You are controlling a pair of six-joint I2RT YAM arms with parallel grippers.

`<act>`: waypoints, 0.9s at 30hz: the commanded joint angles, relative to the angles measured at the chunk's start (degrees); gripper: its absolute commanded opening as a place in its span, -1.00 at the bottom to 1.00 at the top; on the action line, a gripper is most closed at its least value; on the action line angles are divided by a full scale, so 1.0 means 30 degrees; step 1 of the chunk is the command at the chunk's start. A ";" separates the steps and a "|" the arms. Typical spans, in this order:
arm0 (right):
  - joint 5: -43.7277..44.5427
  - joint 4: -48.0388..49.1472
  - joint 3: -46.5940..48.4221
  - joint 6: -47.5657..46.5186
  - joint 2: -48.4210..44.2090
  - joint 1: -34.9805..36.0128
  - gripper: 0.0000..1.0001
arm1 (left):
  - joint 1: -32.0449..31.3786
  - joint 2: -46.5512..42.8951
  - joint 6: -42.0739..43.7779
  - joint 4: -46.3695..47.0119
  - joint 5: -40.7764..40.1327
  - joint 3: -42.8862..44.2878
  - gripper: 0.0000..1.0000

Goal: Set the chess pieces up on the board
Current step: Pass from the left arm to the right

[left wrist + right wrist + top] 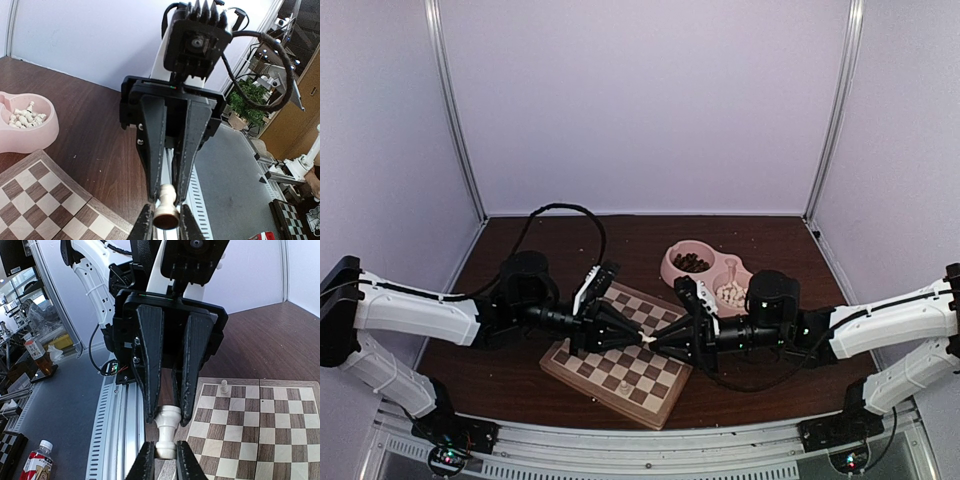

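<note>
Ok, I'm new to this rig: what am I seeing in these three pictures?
Two robot arms on a table. The wide picture looks down from above and behind them; the other two come from cameras on each wrist. A chessboard lies in front, one small pale piece standing on it. Beyond it a pink bowl holds dark pieces in one compartment and pale pieces in the other. Left gripper and right gripper meet over the board, both pinching one pale chess piece.

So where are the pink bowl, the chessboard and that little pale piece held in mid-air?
pink bowl (667,268): top view, on its left rim.
chessboard (590,368): top view, on a bare square near its left corner.
pale piece (166,427): right wrist view, on its middle.
</note>
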 commanded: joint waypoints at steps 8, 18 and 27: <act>-0.0949 0.0070 0.0305 -0.0376 -0.0092 -0.0054 -1.00 | -0.0054 0.0346 0.0014 0.0902 -0.0007 0.0076 -0.71; 0.0871 -0.2265 0.1069 -0.0973 0.0160 -0.0047 -1.00 | -0.0035 -0.1386 0.1286 -0.0060 -0.2525 -0.0728 0.67; 0.1831 -1.0598 0.5494 -0.1688 0.1752 0.0000 -1.00 | -0.0048 -0.5770 0.4173 -0.5088 -0.7554 -0.1131 0.78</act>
